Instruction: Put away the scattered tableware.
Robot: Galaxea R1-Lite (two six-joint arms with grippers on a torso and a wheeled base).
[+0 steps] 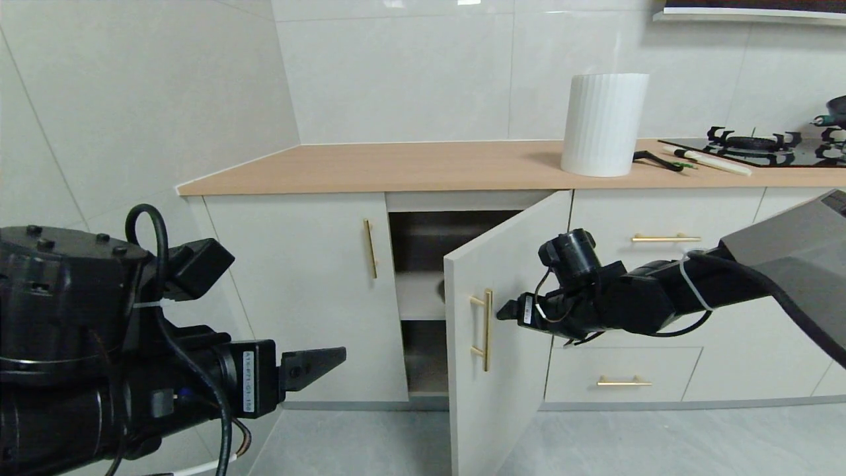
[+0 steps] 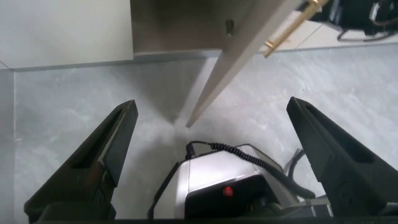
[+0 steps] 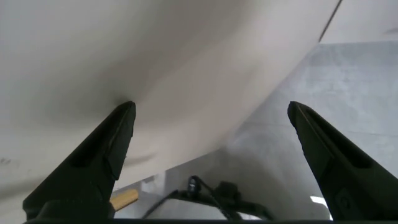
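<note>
A black-handled utensil (image 1: 657,160) and a white-handled one (image 1: 714,162) lie on the wooden counter (image 1: 410,168), just right of a tall white ribbed container (image 1: 605,124). Below the counter a cabinet door (image 1: 496,317) stands swung open. My right gripper (image 1: 507,309) is open, its fingertips just right of the door's gold handle (image 1: 486,329). In the right wrist view the right gripper (image 3: 210,107) faces the pale door panel (image 3: 155,62) at close range. My left gripper (image 1: 330,360) is low at the left, open and holding nothing. In its own view the left gripper (image 2: 212,106) is over the floor near the door's lower edge (image 2: 249,56).
The open cabinet (image 1: 423,294) shows a shelf inside. A closed door (image 1: 304,291) is to its left, drawers (image 1: 664,237) with gold handles to its right. A gas hob (image 1: 760,145) sits at the counter's right end. Tiled wall runs along the left; grey floor (image 1: 628,443) lies below.
</note>
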